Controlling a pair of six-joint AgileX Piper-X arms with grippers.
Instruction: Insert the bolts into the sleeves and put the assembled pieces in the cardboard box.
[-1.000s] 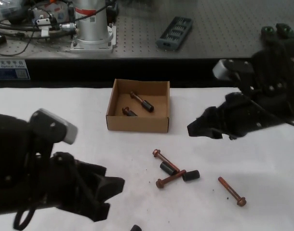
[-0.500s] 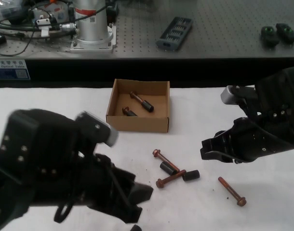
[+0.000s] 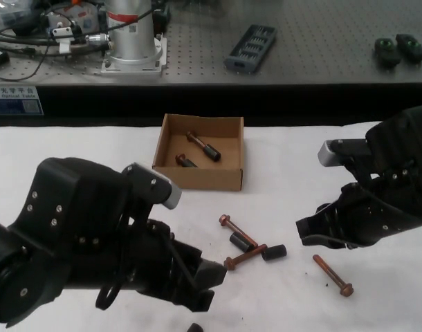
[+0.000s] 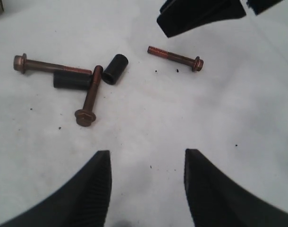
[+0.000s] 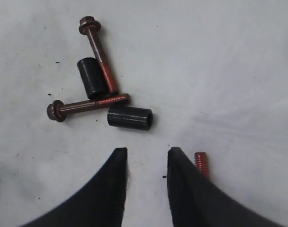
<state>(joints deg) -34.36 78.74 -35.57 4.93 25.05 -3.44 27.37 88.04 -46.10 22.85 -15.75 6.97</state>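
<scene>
Left end effector (image 4: 146,158), right end effector (image 5: 147,153), both spread and empty — lone bolt (image 5: 201,164) beside the right one.

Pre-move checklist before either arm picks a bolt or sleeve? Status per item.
1. Left gripper open and empty: ok.
2. Right gripper open and empty: ok.
3. Cardboard box top unobstructed: ok.
4. Lone bolt lying clear of the other parts: ok.
5. Loose sleeve free of neighbours: not ok, a bolt ends against or right beside it.
6. Sleeve for the lone bolt: cannot tell, the dark object at the picture's lower edge is cut off.
</scene>
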